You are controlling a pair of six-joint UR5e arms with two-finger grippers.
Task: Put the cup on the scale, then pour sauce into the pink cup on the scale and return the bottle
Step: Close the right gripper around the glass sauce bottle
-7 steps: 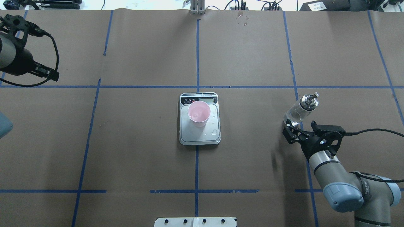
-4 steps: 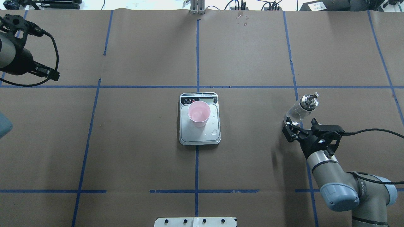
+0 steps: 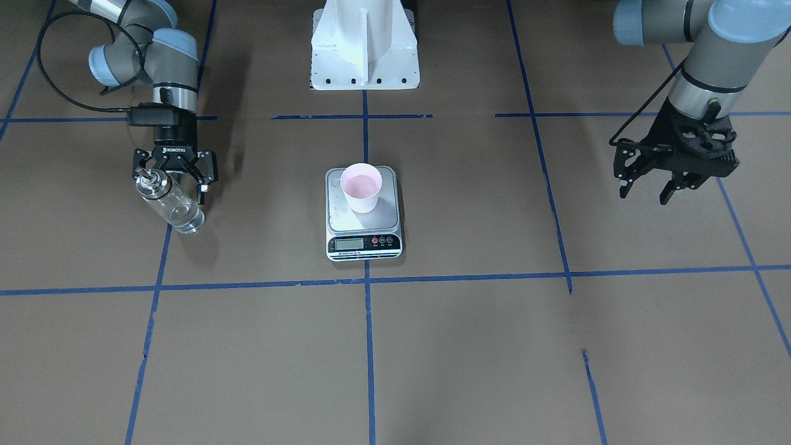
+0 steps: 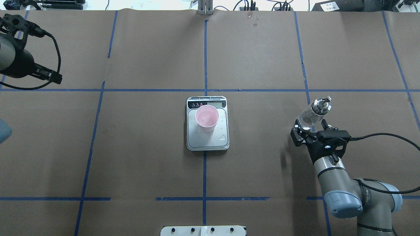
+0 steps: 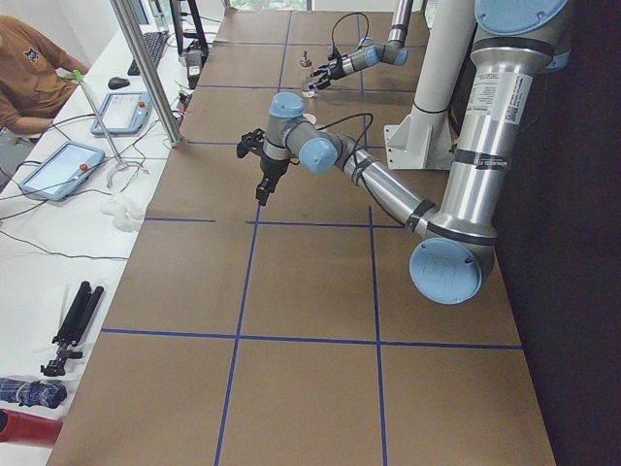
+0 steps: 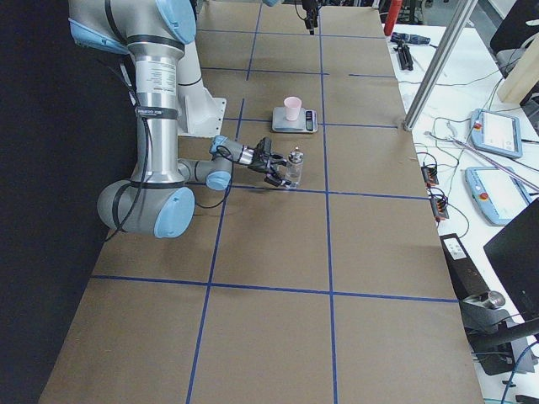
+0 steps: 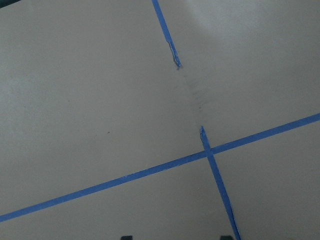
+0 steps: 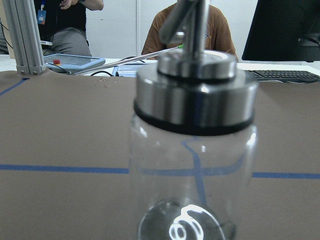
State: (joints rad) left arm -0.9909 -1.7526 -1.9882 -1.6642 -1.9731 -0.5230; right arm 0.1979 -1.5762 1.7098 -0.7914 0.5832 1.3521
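Your right arm has pushed forward over the last second. The right gripper point(image 4: 310, 127) sat a little short of the small clear glass bottle with the silver metal collar and thin pour spout point(image 4: 311, 114), and it has now closed that gap. Its fingers are spread wide and reach to either side of the bottle's lower body, with nothing held yet. The right wrist view agrees: the bottle fills the frame dead centre, very near the lens. From the overhead view you cannot tell whether either pad is already touching the glass.

For the task, this reads as the end of the approach to pick up the bottle. The first step looks done, since the small pale pink tapered cup point(image 4: 206, 118) already stands upright on the silver platform of the small rectangular kitchen scale point(image 4: 210, 143), towards its display end. Closing on the bottle and carrying it to the cup are yet to come.

The bottle stands upright on the brown paper-covered table point(image 4: 147, 147), well to the right of the scale and beside a blue tape line. The clear, colourless sauce point(image 8: 182, 227) shows only low in the glass, and its exact level is hard to read. A few droplets lie on the platform beside the cup. Whether the cup holds any liquid cannot be told.

Your left gripper point(image 3: 644, 193) hangs with its fingers apart and empty, far off on the other side.
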